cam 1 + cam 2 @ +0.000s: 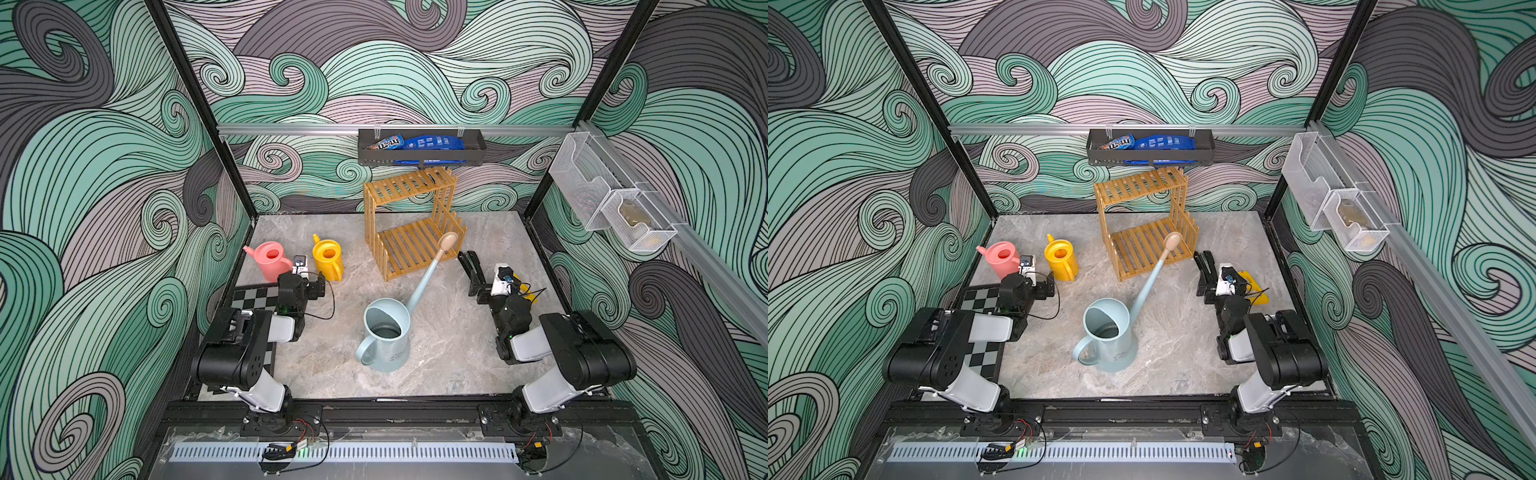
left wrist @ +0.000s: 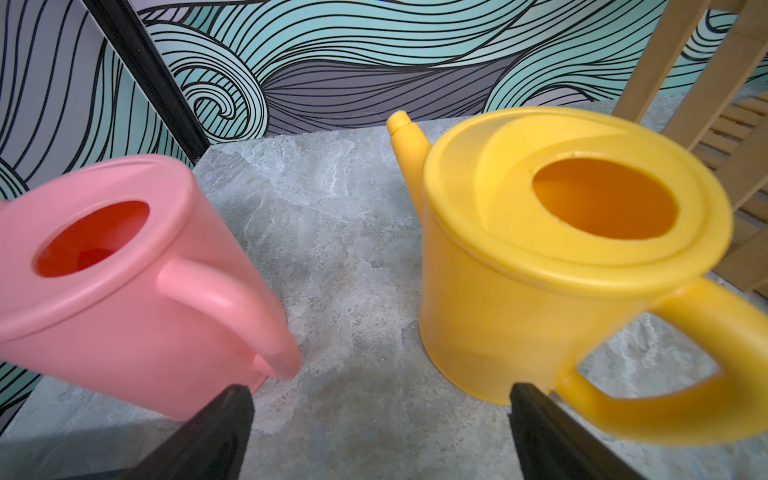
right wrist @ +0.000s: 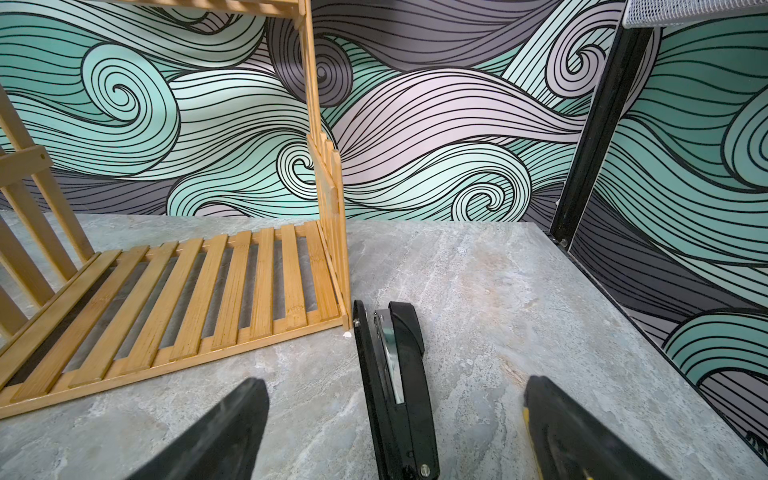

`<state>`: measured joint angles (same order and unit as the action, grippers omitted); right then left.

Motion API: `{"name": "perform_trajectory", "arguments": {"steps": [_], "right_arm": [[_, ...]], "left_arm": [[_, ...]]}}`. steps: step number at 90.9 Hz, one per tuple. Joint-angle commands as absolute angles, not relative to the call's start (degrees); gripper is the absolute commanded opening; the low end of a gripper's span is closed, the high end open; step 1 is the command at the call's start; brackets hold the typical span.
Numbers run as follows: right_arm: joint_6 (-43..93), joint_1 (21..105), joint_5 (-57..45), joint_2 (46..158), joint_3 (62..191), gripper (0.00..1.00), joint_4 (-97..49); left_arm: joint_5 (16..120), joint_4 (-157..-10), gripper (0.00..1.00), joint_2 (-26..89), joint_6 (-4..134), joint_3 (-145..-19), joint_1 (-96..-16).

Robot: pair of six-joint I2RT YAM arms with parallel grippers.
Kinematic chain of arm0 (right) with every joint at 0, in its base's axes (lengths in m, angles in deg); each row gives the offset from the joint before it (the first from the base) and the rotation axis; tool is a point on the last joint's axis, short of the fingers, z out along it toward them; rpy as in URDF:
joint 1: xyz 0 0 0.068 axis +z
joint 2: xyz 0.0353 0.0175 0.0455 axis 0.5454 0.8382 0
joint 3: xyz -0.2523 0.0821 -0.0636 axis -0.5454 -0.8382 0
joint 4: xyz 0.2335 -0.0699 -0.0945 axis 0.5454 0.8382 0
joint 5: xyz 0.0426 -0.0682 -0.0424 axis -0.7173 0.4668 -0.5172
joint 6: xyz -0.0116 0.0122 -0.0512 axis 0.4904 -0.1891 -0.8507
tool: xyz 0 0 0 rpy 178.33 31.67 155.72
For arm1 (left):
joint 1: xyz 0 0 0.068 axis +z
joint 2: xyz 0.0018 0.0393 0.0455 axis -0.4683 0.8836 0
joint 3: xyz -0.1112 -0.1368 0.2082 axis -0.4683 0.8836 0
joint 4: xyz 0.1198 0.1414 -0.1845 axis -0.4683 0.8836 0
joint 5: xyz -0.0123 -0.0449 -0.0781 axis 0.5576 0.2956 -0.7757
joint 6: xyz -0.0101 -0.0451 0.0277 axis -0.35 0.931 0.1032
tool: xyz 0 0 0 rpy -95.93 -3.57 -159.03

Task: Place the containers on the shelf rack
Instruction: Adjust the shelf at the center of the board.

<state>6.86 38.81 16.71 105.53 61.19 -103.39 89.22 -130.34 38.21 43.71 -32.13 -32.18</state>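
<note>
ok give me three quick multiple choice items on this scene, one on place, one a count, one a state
1. The yellow can stands: a) between the pink can and the rack b) behind the rack c) on its top shelf
2. Watering cans on the table: a) one b) two c) three
3. The left gripper is: a) shut on a handle b) open, empty c) shut on a spout
Key: a, they flank it; c, pink, yellow and the blue can; b, its jaws stand apart.
</note>
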Motion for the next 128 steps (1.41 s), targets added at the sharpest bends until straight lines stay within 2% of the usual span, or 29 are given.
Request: {"name": "perform_trajectory", "arguments": {"steps": [1, 33, 56, 75, 91, 107, 117, 128], "right_arm": [[7.7, 38.6, 16.8, 104.5, 61.4, 0.99, -104.1], [8.0, 38.6, 17.5, 102.6, 61.0, 0.99, -103.7], [9.6, 38.7, 21.7, 92.1, 66.1, 0.99, -86.9], [23.3, 36.1, 20.5, 85.3, 73.8, 0.99, -70.6], [32.1, 31.8, 8.7, 87.2, 85.2, 0.99, -53.3], [31.4, 31.0, -0.9, 92.1, 92.2, 0.99, -49.8], [29.6, 31.0, -5.2, 95.0, 94.4, 0.99, -51.5], [27.8, 31.2, -8.4, 99.4, 99.4, 0.97, -50.2]], "left_arm": [[89.9, -131.9, 0.99, 38.5, 43.2, -31.9, -32.3], [87.5, -130.5, 0.99, 35.2, 42.1, -31.3, -32.3], [82.3, -107.1, 0.99, 23.3, 38.3, -39.8, -32.3], [78.9, -78.7, 0.99, 17.5, 38.1, -53.3, -32.3], [75.1, -55.6, 0.99, 14.5, 39.9, -64.9, -32.3], [74.6, -42.4, 0.99, 10.1, 43.3, -70.9, -32.3], [75.1, -39.9, 0.99, 8.3, 45.0, -69.8, -32.3], [74.1, -45.6, 0.99, 5.7, 44.9, -64.2, -31.7]]}}
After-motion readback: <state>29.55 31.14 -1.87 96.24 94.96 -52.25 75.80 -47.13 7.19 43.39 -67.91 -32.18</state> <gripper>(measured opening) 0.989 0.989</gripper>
